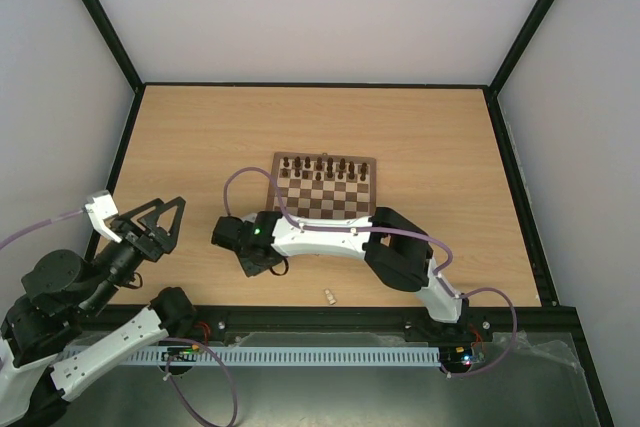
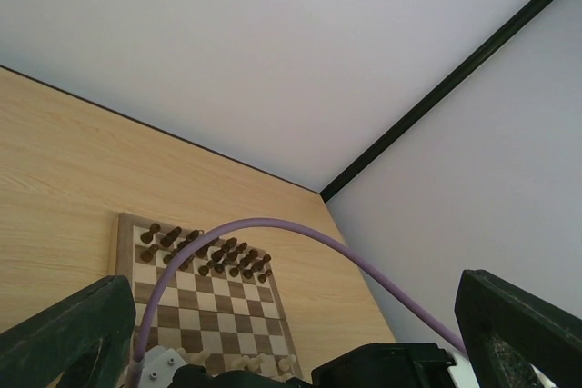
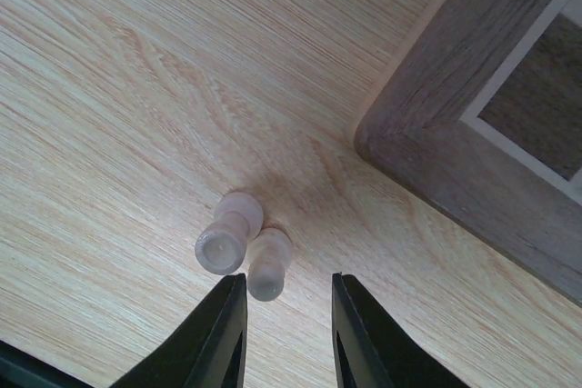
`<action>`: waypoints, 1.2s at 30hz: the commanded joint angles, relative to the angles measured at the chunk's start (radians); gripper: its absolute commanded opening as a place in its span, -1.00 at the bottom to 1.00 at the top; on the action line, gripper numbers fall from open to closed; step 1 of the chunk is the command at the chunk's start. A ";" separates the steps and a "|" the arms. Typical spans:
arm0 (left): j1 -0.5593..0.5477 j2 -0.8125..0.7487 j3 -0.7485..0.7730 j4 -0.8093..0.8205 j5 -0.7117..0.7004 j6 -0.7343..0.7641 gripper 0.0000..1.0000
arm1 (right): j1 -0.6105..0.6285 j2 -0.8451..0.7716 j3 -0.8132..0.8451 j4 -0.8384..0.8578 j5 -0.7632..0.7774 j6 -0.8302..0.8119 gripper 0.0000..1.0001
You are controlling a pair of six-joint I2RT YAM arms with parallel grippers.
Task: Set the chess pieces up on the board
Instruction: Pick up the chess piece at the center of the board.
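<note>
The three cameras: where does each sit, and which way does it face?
Top external: above and behind the robot, looking down on the board and both arms.
Left wrist: on the left tool, facing the far right corner across the board; its two fingers show.
Right wrist: on the right tool, looking down at two pale pieces by the board's corner; its fingertips show.
Shared: top and left wrist both show the dark pieces.
</note>
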 commanded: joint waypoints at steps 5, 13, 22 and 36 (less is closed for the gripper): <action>-0.003 -0.015 -0.002 -0.001 -0.022 0.006 0.99 | 0.002 -0.042 -0.037 -0.048 0.011 0.023 -0.42; -0.003 -0.019 -0.002 -0.005 -0.025 0.007 0.98 | 0.002 0.000 -0.005 -0.061 0.007 0.042 -0.42; -0.003 -0.029 -0.004 -0.012 -0.027 0.007 0.99 | 0.002 0.023 0.023 -0.067 0.000 0.039 -0.41; -0.003 -0.040 -0.009 -0.017 -0.032 0.006 0.99 | 0.002 0.050 0.043 -0.067 -0.012 0.036 -0.41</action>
